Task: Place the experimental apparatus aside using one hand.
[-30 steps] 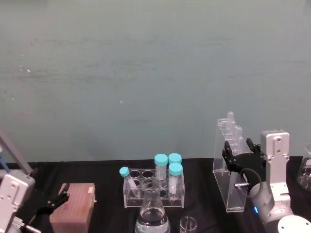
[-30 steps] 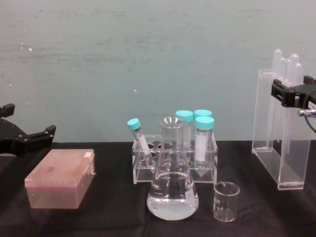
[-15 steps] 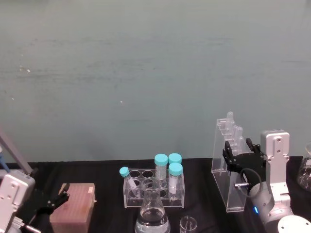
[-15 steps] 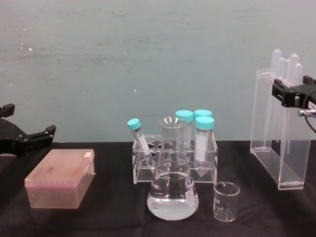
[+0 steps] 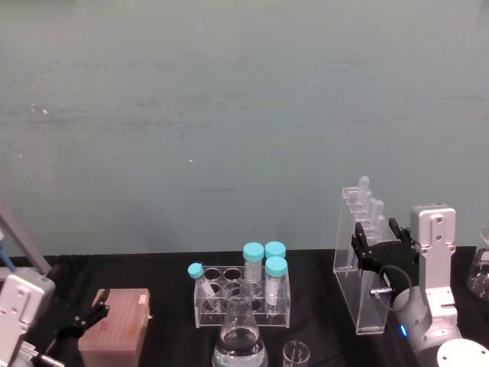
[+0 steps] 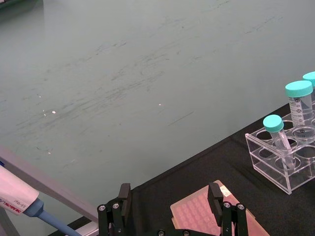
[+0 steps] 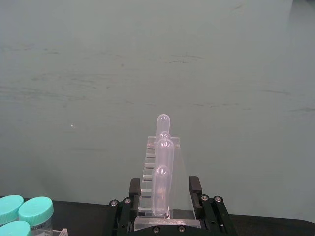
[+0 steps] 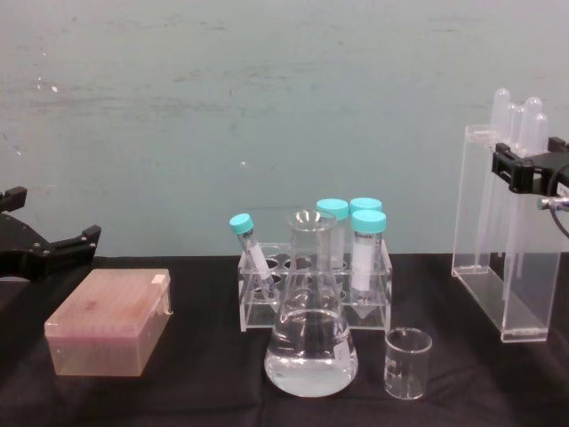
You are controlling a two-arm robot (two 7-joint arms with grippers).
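A tall clear plastic stand (image 8: 484,258), transparent and wedge-shaped, stands at the table's far right with at least three long round-topped tubes upright in it; the right gripper (image 7: 165,183) is clamped on its sides. One large conical glass flask (image 8: 311,329), part-filled with clear liquid, sits near centre, one small glass beaker (image 8: 408,363) just right of it; behind them, four teal-capped tubes (image 8: 368,249) occupy one clear rack (image 8: 378,307). The left gripper (image 6: 170,189) hangs fingers apart over one pink box (image 8: 108,322), left.
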